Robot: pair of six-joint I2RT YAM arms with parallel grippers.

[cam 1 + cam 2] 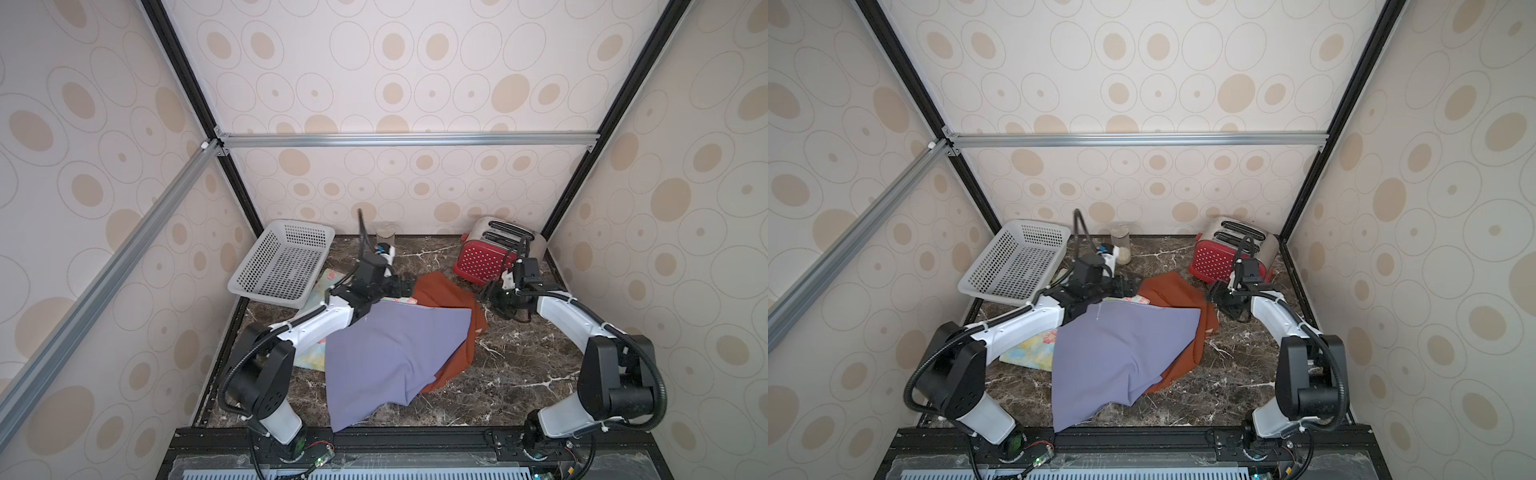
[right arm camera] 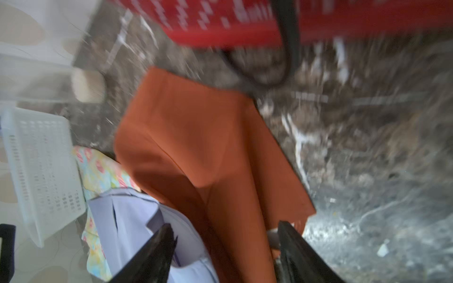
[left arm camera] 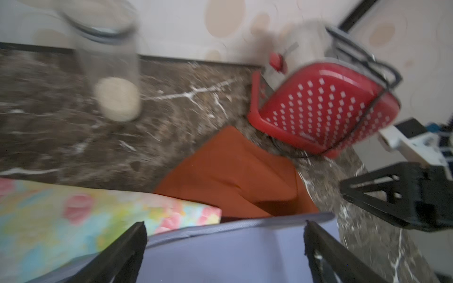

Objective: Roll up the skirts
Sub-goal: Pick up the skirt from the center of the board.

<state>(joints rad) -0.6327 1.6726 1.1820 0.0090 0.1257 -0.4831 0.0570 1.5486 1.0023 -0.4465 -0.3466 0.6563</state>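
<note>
The left claw (image 3: 224, 245) hangs with jaws wide apart over the far edge of the large plain lavender-purple cloth skirt (image 1: 395, 353). The right claw (image 2: 225, 247), jaws apart, hangs over the plain rust-orange cloth skirt (image 1: 440, 291). The pale floral-print cloth skirt (image 1: 1030, 349) lies partly over the rust-orange one, on the dark marble surface (image 1: 519, 374).

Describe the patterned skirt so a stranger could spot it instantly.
Find the white basket at the marble table's back left. Beside it, the floral skirt peeks from under the lavender skirt. Unlike that and the rust-orange skirt, it is printed.
</note>
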